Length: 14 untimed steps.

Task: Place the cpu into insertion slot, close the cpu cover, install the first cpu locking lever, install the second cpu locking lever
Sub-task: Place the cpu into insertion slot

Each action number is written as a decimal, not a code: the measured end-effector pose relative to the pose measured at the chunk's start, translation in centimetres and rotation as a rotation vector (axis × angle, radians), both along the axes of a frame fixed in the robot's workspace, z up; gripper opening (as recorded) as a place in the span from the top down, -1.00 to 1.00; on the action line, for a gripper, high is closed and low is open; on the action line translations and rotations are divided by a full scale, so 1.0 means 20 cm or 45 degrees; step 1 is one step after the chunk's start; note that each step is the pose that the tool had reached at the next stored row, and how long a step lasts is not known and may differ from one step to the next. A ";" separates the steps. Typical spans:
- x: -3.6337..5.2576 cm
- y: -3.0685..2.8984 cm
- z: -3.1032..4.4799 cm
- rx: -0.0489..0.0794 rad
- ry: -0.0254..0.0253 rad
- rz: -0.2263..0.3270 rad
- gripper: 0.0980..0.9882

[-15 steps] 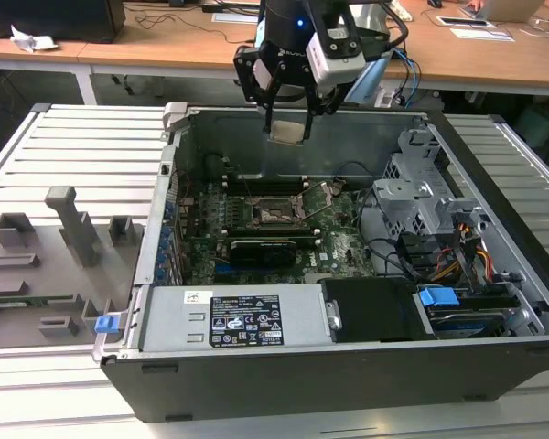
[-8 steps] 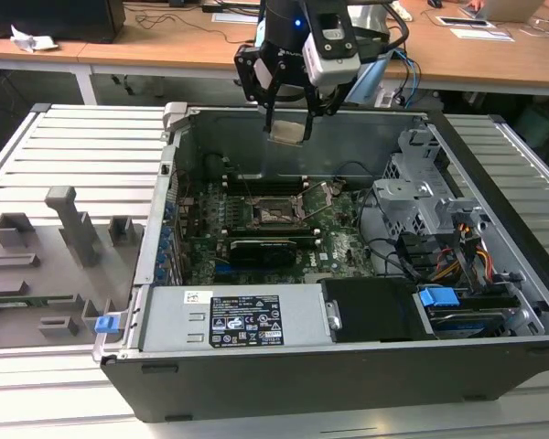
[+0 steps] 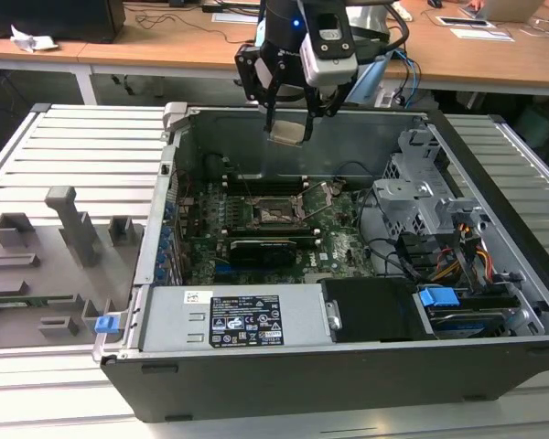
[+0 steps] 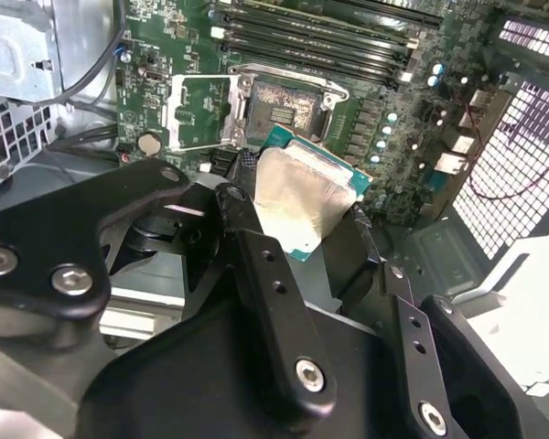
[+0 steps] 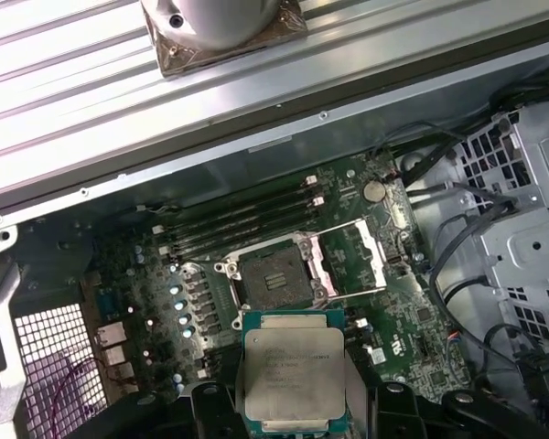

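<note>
The gripper (image 4: 302,215) was seen clenched on the cpu (image 5: 293,370), the chip being pinched at two opposite edges between the black fingers (image 4: 256,265). In the exterior view the chip was carried high, level with the top edge of the open computer case (image 3: 156,238) and well above the motherboard (image 3: 339,242).

The first step was judged to be in hand: the chip had been picked up but not seated. The insertion slot (image 5: 273,274) lay bare, its dark pin field exposed. The cpu cover (image 5: 361,256) was folded back flat just beside it (so nothing stood in the way of the socket). In the first wrist view the chip was seen near the socket, not over it.

That step was judged to call for the chip to be brought squarely over the socket, its edges matched to the metal rim, and lowered level. A tilted or shifted descent could bend pins. The long memory slots (image 5: 247,215) near the socket were to be avoided.

The chip was seen as a small flat square with a pale silvery metal face, some print on it, and a thin green border around the face.
</note>
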State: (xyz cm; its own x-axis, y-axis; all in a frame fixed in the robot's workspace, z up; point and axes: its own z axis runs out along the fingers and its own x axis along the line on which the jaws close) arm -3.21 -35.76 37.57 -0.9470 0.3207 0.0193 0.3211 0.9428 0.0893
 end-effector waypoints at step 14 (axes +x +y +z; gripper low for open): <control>-0.002 0.000 -0.003 0.000 0.0000 -0.124 0.02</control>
State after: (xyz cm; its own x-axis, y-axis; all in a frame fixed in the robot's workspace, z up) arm -3.24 -35.76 37.52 -0.9114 0.4111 0.0193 0.4111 0.9072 0.0893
